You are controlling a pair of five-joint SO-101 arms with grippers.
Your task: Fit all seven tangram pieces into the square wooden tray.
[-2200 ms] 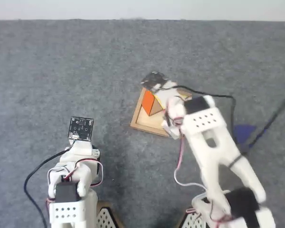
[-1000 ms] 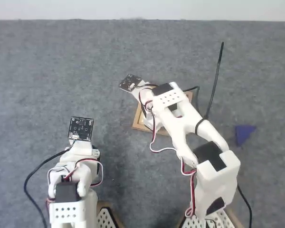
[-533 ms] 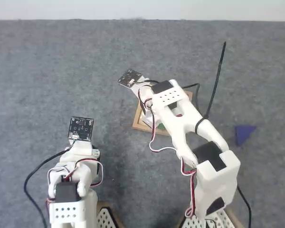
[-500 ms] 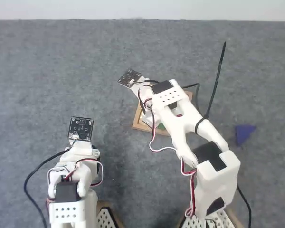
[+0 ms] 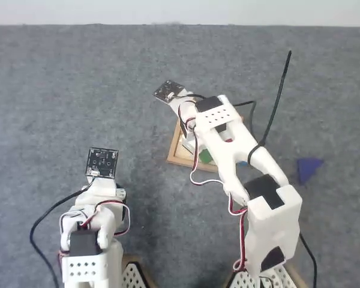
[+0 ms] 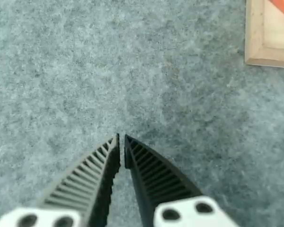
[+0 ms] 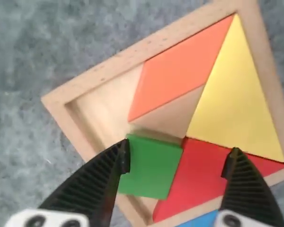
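Smooth matt wooden tray (image 7: 132, 59) on rough, fuzzy grey carpet (image 6: 85, 71).

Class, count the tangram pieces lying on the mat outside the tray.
1: a blue triangle on the mat, to the right of the tray. The arm over the tray may hide others.

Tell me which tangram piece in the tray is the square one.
The green piece, beside one fingertip of the open right end effector. The orange piece is a parallelogram; the yellow piece and red piece are triangles.
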